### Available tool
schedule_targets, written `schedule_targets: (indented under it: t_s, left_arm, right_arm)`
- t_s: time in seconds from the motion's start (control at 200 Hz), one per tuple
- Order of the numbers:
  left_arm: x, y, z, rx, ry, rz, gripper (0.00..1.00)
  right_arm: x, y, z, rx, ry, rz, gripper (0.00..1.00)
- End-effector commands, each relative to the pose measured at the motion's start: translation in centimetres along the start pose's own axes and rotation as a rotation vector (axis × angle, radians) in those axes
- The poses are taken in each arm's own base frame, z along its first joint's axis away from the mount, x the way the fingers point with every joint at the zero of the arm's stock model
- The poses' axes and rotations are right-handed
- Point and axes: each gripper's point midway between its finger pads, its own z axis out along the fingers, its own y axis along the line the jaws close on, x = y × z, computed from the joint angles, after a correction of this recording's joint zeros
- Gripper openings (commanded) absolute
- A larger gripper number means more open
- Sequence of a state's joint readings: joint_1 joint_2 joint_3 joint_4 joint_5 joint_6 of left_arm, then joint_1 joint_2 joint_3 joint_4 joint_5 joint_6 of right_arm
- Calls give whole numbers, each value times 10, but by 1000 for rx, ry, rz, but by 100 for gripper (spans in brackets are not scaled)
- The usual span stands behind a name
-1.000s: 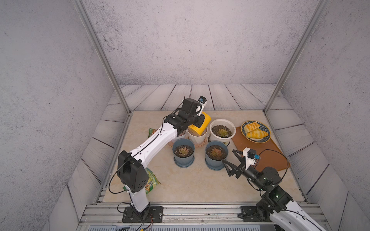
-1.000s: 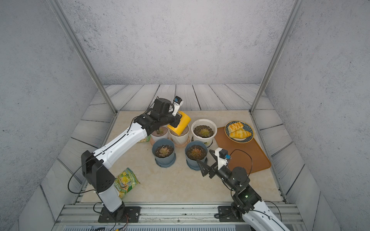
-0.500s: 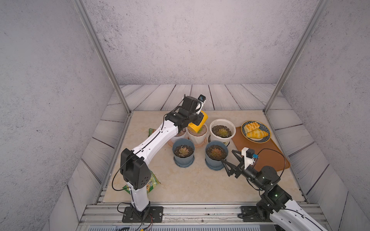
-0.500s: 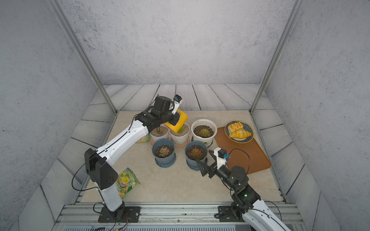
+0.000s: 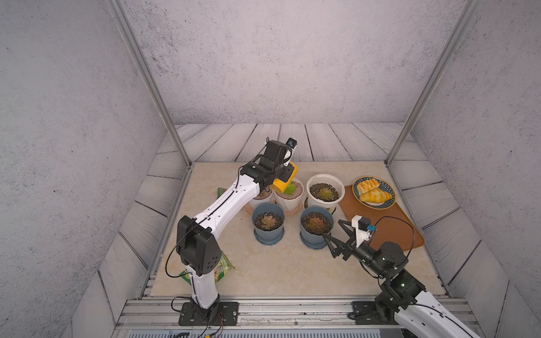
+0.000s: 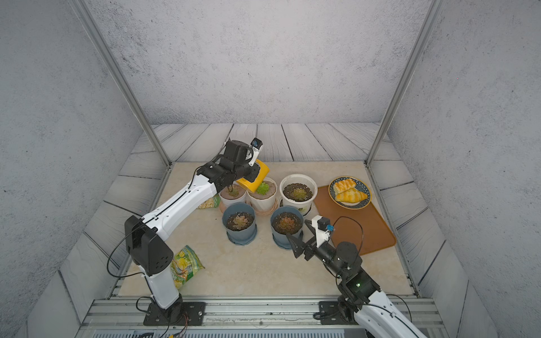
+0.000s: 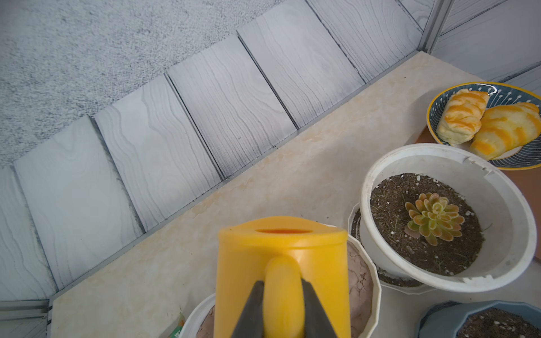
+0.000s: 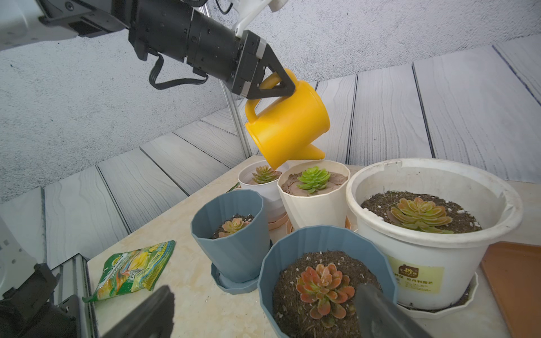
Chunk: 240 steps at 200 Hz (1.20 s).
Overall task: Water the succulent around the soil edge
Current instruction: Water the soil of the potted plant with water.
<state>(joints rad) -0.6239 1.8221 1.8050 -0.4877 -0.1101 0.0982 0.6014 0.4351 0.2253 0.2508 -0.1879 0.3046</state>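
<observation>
A snack bag (image 5: 225, 264) lies half hidden behind the left arm's base. That arm stretches forward over the pots, the left gripper (image 7: 283, 295) pinched tight on the handle of the can (image 8: 288, 125), which tilts spout-down above the far rim of the cream pot (image 8: 314, 207) holding the green succulent (image 8: 313, 178); whether water runs cannot be made out. The right gripper (image 5: 330, 227) is held level beside a blue pot (image 5: 308, 238), spread wide and empty, its arm cut off below

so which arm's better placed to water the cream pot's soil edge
Left: the left pincer grips the yellow watering can by its handle, spout tilted over the cream pot. The right pincer sits open beside a blue pot.
</observation>
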Motion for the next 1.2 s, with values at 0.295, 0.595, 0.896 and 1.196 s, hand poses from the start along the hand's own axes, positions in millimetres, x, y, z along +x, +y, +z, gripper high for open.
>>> schedule_targets:
  t_s: [0.295, 0.595, 0.896, 1.196]
  left_arm:
    - [13, 18, -26, -78, -12, -22, 0]
    - [22, 17, -41, -69, -20, -49, 0]
    - [27, 9, -63, -8, -67, -140, 0]
    - [39, 7, -79, 12, -74, -181, 0]
  right_arm:
    - [-13, 7, 0, -25, -34, 4, 100]
    - [-12, 5, 1, -20, -29, 3, 100]
    - [-10, 4, 1, -15, -23, 2, 100]
    - [-10, 4, 2, -16, -22, 0, 100]
